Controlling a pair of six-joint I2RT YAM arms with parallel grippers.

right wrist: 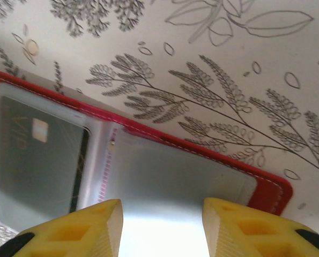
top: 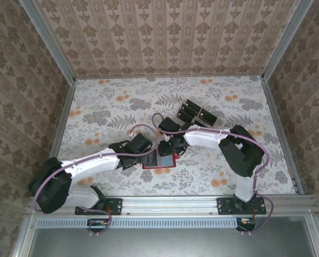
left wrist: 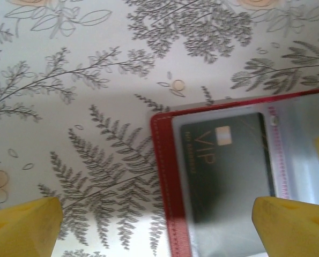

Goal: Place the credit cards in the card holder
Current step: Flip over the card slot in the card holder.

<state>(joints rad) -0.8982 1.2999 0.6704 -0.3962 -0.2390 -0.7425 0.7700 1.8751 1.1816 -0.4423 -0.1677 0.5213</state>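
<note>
The red card holder [top: 160,162] lies open and flat on the flowered table. One black credit card [left wrist: 229,160] marked VIP sits inside its left clear pocket [right wrist: 36,160]. More dark credit cards [top: 194,111] stand in a rack at the back. My left gripper [left wrist: 159,230] is open wide, straddling the holder's red left edge [left wrist: 164,176] with nothing between its fingers. Just above the holder's bare right sleeve [right wrist: 175,176] hangs my right gripper [right wrist: 162,230], open with nothing in it. From above, both grippers [top: 155,151] [top: 169,152] meet over the holder.
A clear plastic rack [top: 198,115] stands behind the right arm. Metal rails [top: 62,115] and patterned walls close the table on three sides. Flowered tablecloth [top: 105,112] stretches left of the holder.
</note>
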